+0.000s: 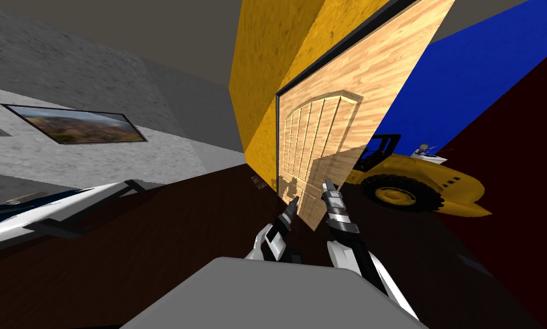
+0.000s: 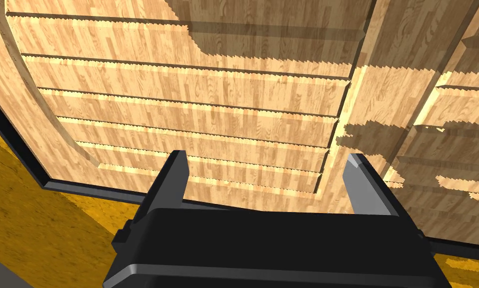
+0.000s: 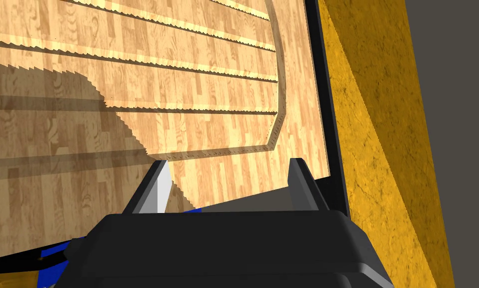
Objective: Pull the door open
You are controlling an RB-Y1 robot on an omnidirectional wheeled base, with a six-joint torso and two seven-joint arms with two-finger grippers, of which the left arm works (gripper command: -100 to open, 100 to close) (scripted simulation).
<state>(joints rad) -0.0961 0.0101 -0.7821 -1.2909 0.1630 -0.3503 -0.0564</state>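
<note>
A light wooden panelled door [image 1: 324, 137] stands ajar in a black frame [image 1: 277, 143] set in a yellow wall [image 1: 266, 85], its free edge swung toward me. My left gripper [image 1: 293, 201] points at the door's slatted panel [image 2: 193, 100] close up, fingers open with nothing between them. My right gripper [image 1: 328, 185] hovers by the door's free edge, also open and empty; its wrist view shows the door face [image 3: 133, 75], the black frame [image 3: 328, 115] and the yellow wall [image 3: 373, 150]. No handle is visible.
Beyond the opening stands a yellow wheeled loader toy [image 1: 421, 185] before a blue wall [image 1: 472, 80]. A white and blue piece of furniture [image 1: 38, 211] lies at the left, with a framed picture [image 1: 75, 127] on the grey wall. The floor is dark wood.
</note>
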